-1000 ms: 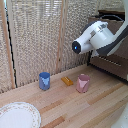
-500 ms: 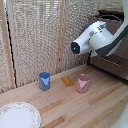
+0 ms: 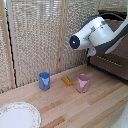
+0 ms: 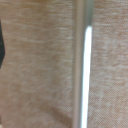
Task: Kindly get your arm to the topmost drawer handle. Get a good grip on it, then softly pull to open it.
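The bulky glossy white robot arm (image 3: pixel 100 34) with its dark blue round joint cap reaches in from the upper right of the exterior view, its far end hidden against the dark brown wooden cabinet (image 3: pixel 113 61) at the right edge. I cannot tell whether the fingers are apart or together, since neither view shows them clearly. Seen from the wrist, a thin straight silver metal bar handle (image 4: pixel 84 70) runs the full height of that picture, very close and blurred, over the dark brown wooden drawer front (image 4: pixel 40 70) behind it. Lower in the exterior view, on the light wooden plank tabletop (image 3: pixel 95 107), a blue cup (image 3: pixel 44 80) stands left of centre, a pink cup (image 3: pixel 83 83) right of centre, and a small orange block (image 3: pixel 67 80) lies between them. A white plate with a patterned rim (image 3: pixel 17 115) sits in the lower left corner. A pale woven folding screen (image 3: pixel 40 40) fills the background.
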